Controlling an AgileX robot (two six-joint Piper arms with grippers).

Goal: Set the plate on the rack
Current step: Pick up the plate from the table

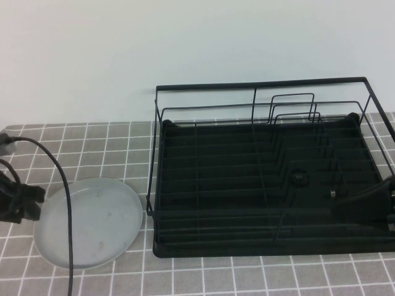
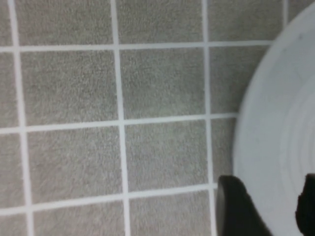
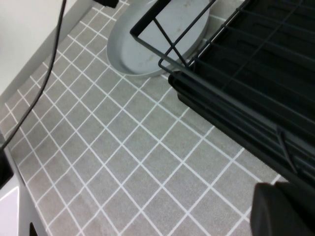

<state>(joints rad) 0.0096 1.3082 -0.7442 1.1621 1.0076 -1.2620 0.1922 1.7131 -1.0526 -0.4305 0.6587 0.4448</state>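
The round, pale grey-blue plate, matte and faintly specked, is lying flat on the tiled table just left of the black wire rack. Its left rim is being hovered over by the partly open left gripper; the right gripper is being held over the rack's right edge

Raised overview, two close wrist views
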